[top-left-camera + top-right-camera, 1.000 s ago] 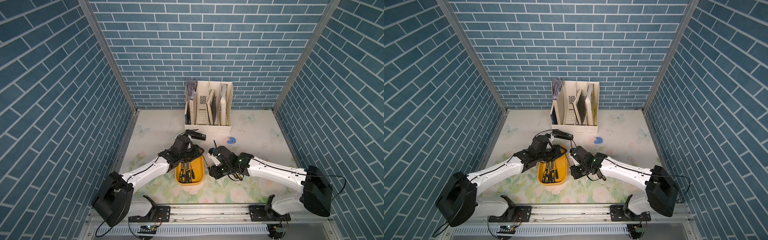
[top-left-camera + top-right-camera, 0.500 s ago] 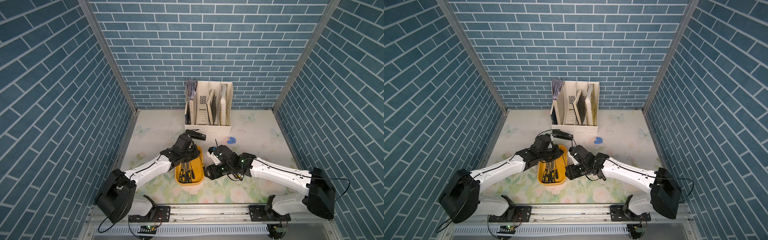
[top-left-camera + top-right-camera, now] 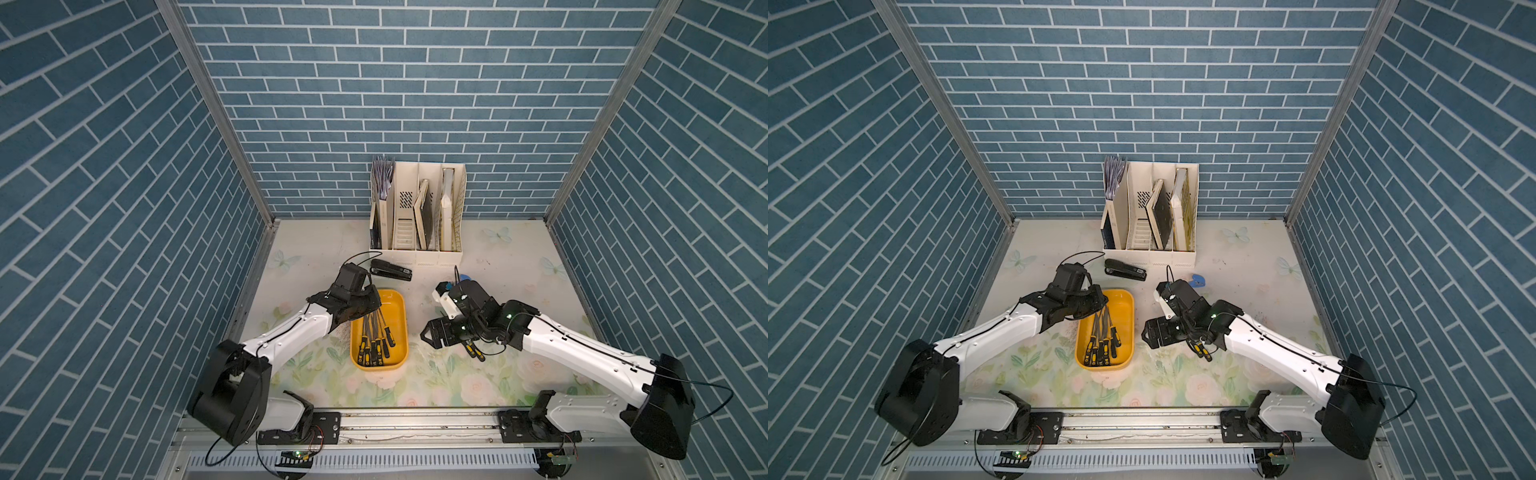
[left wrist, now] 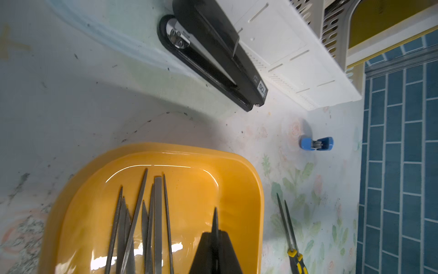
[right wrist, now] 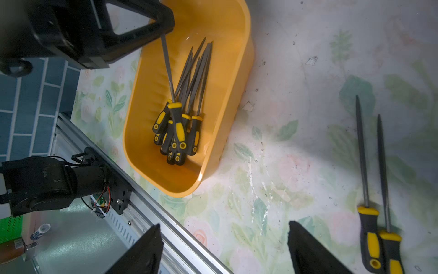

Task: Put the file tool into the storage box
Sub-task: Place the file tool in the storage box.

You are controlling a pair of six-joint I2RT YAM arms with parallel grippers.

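The yellow-orange storage box (image 3: 394, 302) (image 3: 1124, 302) sits mid-table with several yellow-and-black file tools (image 3: 374, 345) (image 5: 189, 99) lying in it. My left gripper (image 3: 370, 309) (image 4: 215, 233) hovers over the box's far end, shut on the blade of one file tool (image 5: 168, 71). Its tip (image 4: 215, 218) pokes out past the jaws and its handle (image 5: 178, 128) rests on the pile. My right gripper (image 3: 430, 332) (image 5: 224, 227) is open and empty above the table, to the right of the box. Two more file tools (image 5: 362, 161) (image 3: 473, 352) lie on the table beside it.
A black stapler (image 3: 390, 272) (image 4: 213, 59) lies just behind the box. The tall white slotted rack (image 3: 415, 216) stands at the back wall. A small blue object (image 3: 1198, 281) (image 4: 316, 143) sits behind the right arm. The metal rail (image 3: 415, 419) runs along the front edge.
My left gripper has shut on a file tool over the box. My right gripper has opened and drawn back to the right, away from the box.
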